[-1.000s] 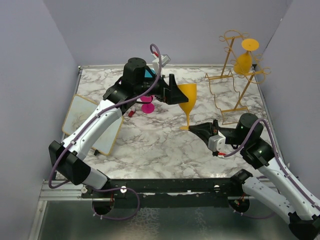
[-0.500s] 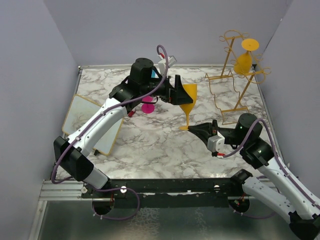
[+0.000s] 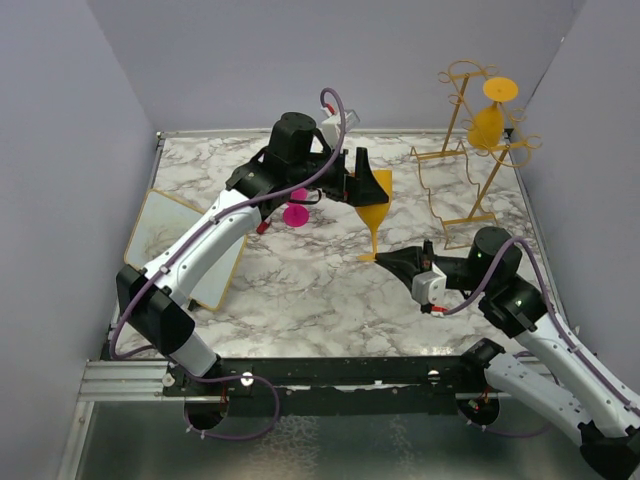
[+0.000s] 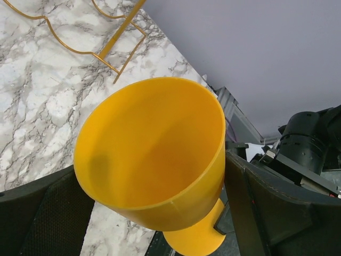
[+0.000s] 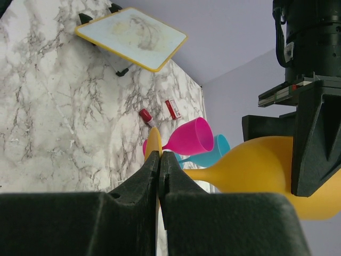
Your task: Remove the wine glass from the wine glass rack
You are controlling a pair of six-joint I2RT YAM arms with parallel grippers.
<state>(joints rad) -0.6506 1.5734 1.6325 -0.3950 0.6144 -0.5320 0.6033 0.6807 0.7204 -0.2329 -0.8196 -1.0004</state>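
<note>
Well, I judge the job mostly done: one yellow wine glass [image 3: 375,195] is off the gold rack [image 3: 445,153] and is held upright in the air over mid-bench [image 3: 300,290], well apart from it. My right end effector [image 5: 159,156] is pinched closed on its foot. My left end effector [image 3: 368,182] straddles the bowl, spread wide; I cannot tell whether it presses. A second yellow glass [image 3: 487,122] hangs upside down on the rack. The foot does not touch the bench.
</note>
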